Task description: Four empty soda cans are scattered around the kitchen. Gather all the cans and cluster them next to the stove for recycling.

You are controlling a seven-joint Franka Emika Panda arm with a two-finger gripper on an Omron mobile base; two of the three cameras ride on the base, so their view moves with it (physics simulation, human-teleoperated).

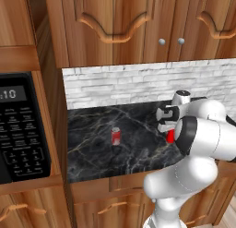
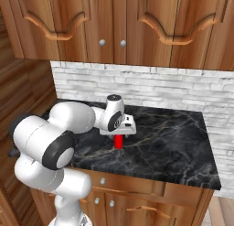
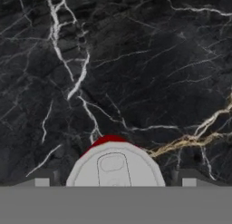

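Looking straight down from the hand, the gripper (image 3: 113, 182) hangs directly over a red soda can (image 3: 113, 166): the can's silver top, with its pull-tab outline, sits centred between the two dark finger tips (image 3: 41, 180), one on either side of it and each clear of its wall. The jaws stand wide apart and grasp nothing. The can stands upright, so its long axis runs vertically and in line with the gripper's own approach; the relation the coming move turns on is simply above and below, with little sideways offset left to correct.

In the right base view the gripper (image 2: 119, 134) is poised over the same can (image 2: 119, 142), whose red body shows just beneath the hand, on the black marble counter (image 2: 183, 142), roughly midway between the backsplash and the front edge. In the left base view the can (image 1: 170, 136) is mostly masked by the arm.

A second red can (image 1: 115, 135) stands upright on the same counter, well apart from the first, toward the counter's left end and the microwave (image 1: 20, 125).

Judged from this arrangement, the step in hand is a top-down pick: a straight descent would bring the fingers alongside the can's wall before closing. A tilted descent could tip the light, empty can.
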